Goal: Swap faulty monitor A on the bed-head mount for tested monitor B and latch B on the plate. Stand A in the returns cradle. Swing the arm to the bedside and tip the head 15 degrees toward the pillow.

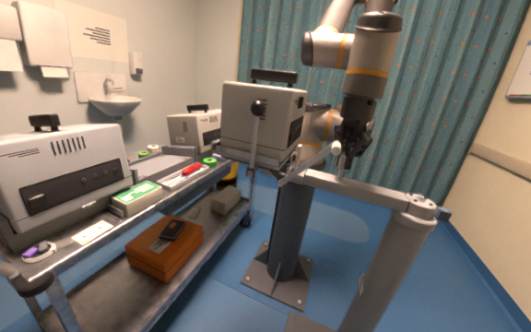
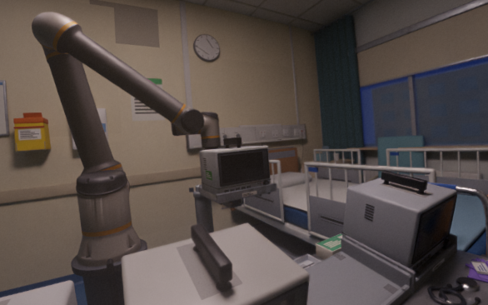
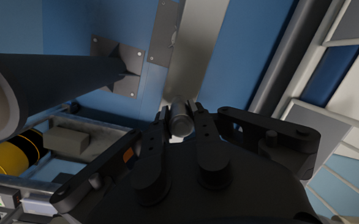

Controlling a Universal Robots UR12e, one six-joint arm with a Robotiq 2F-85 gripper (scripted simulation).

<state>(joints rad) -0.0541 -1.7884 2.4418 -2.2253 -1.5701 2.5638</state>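
The monitor on the mount plate (image 1: 262, 121) (image 2: 235, 168) sits at the head of the swing arm (image 1: 362, 191), a grey box with a black carry handle. An upright grey peg (image 3: 179, 117) rising from the swing arm is held between the closed fingers of my gripper (image 1: 345, 159) (image 3: 179, 114), which points straight down behind the monitor. A white-knobbed lever (image 1: 335, 147) angles up just left of the fingers. Another monitor (image 1: 51, 170) (image 2: 398, 218) stands in a cradle on the trolley, and a third (image 1: 195, 129) sits at its far end.
The arm's support post (image 1: 385, 267) and the robot's pedestal (image 1: 288, 230) stand close below. The trolley (image 1: 122, 216) to the left carries an orange case (image 1: 164, 246), green tape rolls and a red-handled tool. The bed rails (image 2: 369, 179) lie beyond the mount, and a curtain hangs behind.
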